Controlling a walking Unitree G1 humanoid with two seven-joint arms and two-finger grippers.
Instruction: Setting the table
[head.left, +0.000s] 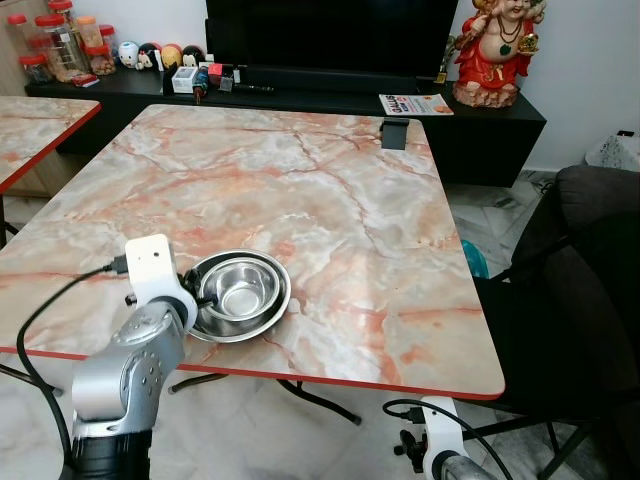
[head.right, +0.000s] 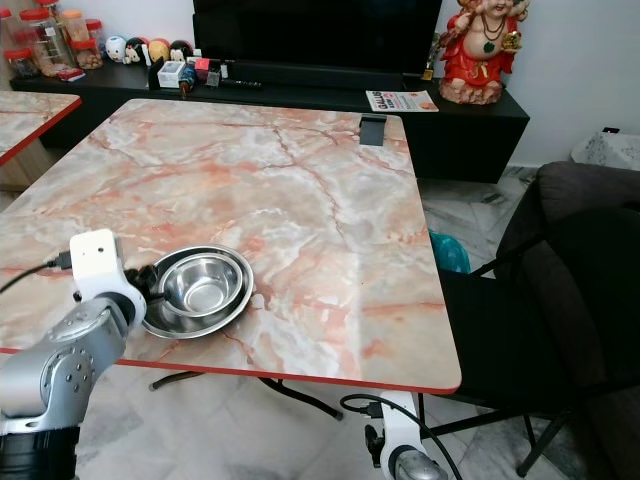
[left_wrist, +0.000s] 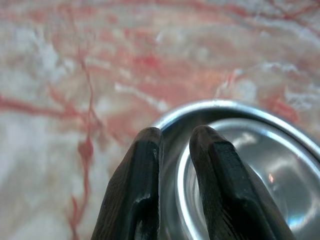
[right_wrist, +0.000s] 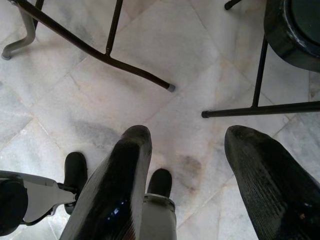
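Two shiny round stainless-steel bowls (head.left: 240, 295) sit nested, the smaller one inside the wider, shallower one, both upright and empty. They rest on the pink-veined marble-patterned table with a red edge (head.left: 330, 190), near its front edge at about seven o'clock from the tabletop's centre. The outer rim at nine o'clock has two black fingers (left_wrist: 135, 190) near it, standing apart and holding nothing.

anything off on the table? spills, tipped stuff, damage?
Nothing stands out. Two steel bowls sit nested and upright near the table's front edge, the left gripper open near their rim. No spill or damage shows. The right gripper hangs open over the floor.
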